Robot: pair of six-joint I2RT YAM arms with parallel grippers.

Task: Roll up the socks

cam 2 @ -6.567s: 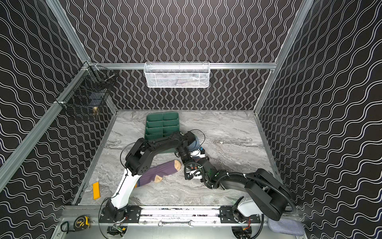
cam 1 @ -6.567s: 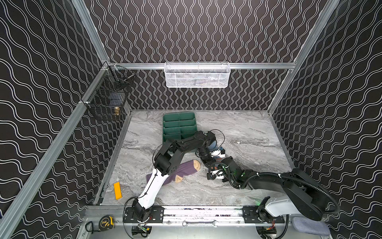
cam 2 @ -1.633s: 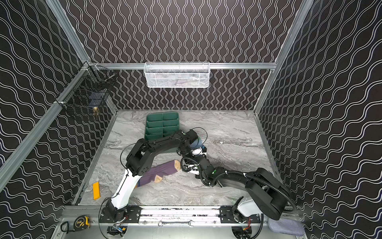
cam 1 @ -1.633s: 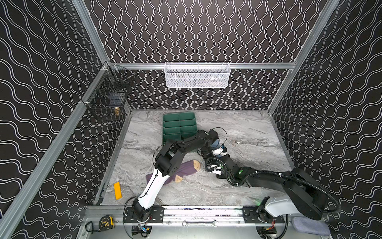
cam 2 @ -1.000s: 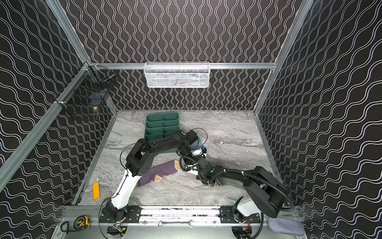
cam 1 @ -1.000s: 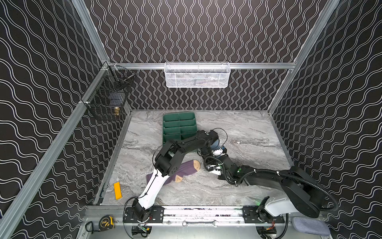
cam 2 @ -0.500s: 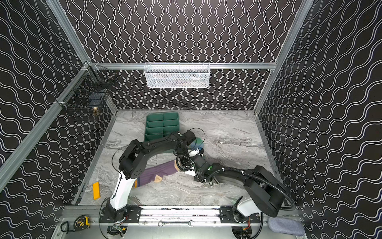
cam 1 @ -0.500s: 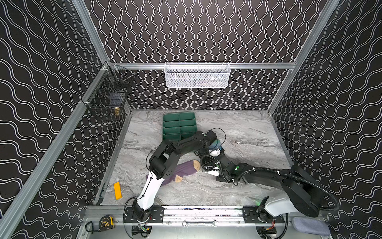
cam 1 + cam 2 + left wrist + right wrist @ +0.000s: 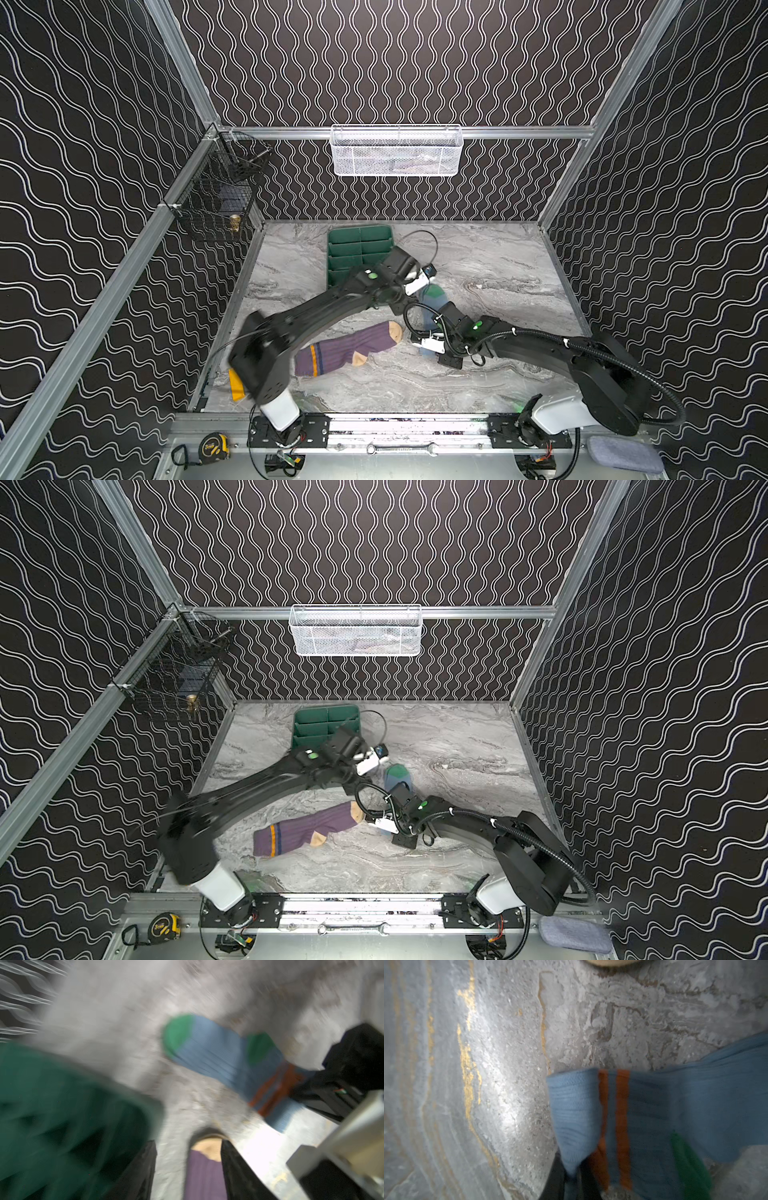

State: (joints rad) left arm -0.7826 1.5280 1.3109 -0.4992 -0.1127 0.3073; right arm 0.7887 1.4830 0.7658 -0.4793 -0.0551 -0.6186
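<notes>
The blue sock [image 9: 434,296] with green toe and orange stripes lies stretched flat on the marble table [image 9: 498,270]. My right gripper [image 9: 572,1176] is shut on its cuff corner, and in both top views it [image 9: 424,340] sits at the sock's near end. The purple sock [image 9: 345,351] with tan toe lies flat to the left, its toe close to the blue cuff. My left gripper [image 9: 189,1167] is open and holds nothing. It hovers high over the table, by the green tray and the blue sock [image 9: 218,1057]. The left wrist view is blurred by motion.
A green compartment tray [image 9: 357,249] stands behind the left wrist. A white wire basket [image 9: 397,151] hangs on the back wall and a black one [image 9: 216,203] on the left wall. An orange item [image 9: 236,384] lies front left. A tape measure [image 9: 214,444] and grey-blue pad [image 9: 623,453] lie outside the rail.
My left gripper has opened and let go of the blue sock, whose green toe now shows. The left arm's elbow has swung left and forward. The right gripper keeps its hold on the cuff.
</notes>
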